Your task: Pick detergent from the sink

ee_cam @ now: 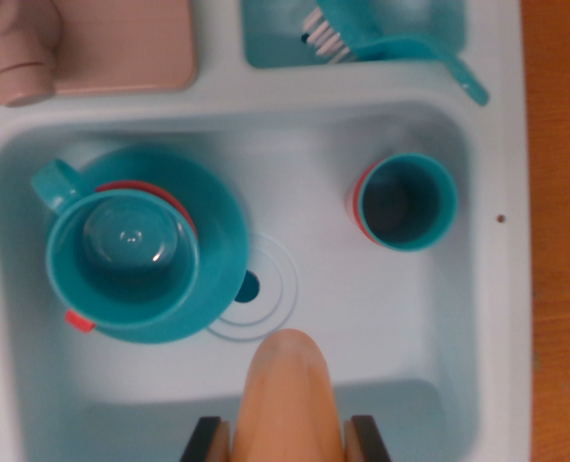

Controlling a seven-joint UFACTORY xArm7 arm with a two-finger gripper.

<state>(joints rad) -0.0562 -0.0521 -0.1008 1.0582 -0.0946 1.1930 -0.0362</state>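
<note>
The jaws are standing at the bottom edge of the wrist view, closed on the detergent bottle [290, 399], whose orange, rounded body is sitting between the two dark fingers [205, 441] and rising over the sink [401, 327]. The bottle is hanging just below the drain [247, 286]. Left of the drain, a teal cup [121, 255] is resting on a teal plate [213, 245]; right of it, a smaller teal cup [405, 202] is standing alone. A brush [391, 43] is lying in the tray beyond the sink.

Risk, as judged: the smooth, tapered body is offering little purchase, so it could slip back into the sink, or swing into the cup and plate.

No brand, label or writing is showing.
</note>
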